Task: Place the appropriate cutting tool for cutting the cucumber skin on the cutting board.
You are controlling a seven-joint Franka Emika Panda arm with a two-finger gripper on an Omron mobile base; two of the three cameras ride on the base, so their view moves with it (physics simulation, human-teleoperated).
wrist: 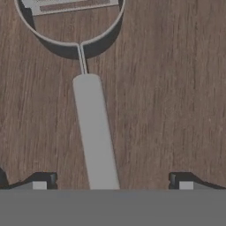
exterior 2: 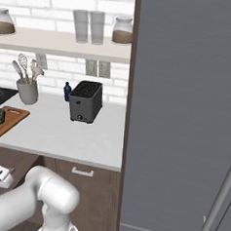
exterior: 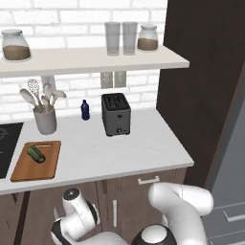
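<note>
The grey metal peeler (wrist: pixel 95 132) lies flat on a dark brown wood-grain surface (wrist: pixel 172 88). Its looped head with the blade (wrist: pixel 70 13) points to the top of the hand view. My gripper (wrist: pixel 110 185) is open, with its fingertips (wrist: pixel 39 184) wide apart on either side of the handle's near end and not touching it. Up on the counter lies the orange-brown cutting board (exterior: pixel 28 170) (exterior 2: pixel 12 117), at the left. The stubby dark green cucumber (exterior: pixel 36 154) (exterior 2: pixel 0 115) rests on it. My arm reaches down below the counter front.
A black toaster (exterior: pixel 116 114) stands mid-counter, with a small blue bottle (exterior: pixel 85 110) and a grey utensil holder (exterior: pixel 45 120) to its left. A black stovetop (exterior: pixel 7 143) borders the board. A shelf (exterior: pixel 95 60) holds jars and glasses. Tall dark panel (exterior: pixel 206 86) at right.
</note>
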